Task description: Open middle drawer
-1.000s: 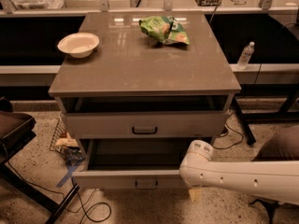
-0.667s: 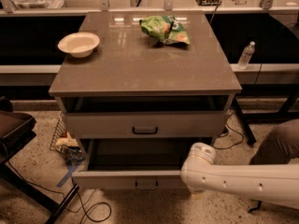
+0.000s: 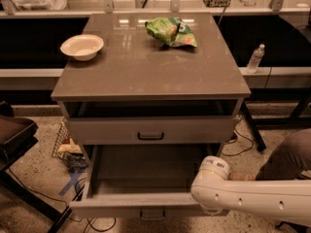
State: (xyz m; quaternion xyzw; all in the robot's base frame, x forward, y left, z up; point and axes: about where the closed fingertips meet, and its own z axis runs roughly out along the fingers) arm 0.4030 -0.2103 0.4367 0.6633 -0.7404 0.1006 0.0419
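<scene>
Gripper [image 3: 214, 209] is tucked under the white robot arm [image 3: 252, 200] at the near right corner of the pulled-out wide pale-grey middle drawer [image 3: 141, 171]; it's nearly closed.

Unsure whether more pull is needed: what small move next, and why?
Probably ease the arm back, clear of the cabinet. The middle drawer already stands far out, grey interior exposed, and the tool is hidden under the arm's end by its front right corner.

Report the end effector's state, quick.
End effector: out of sight behind the arm, near the right front corner of the pulled-out drawer; nearly closed.
</scene>
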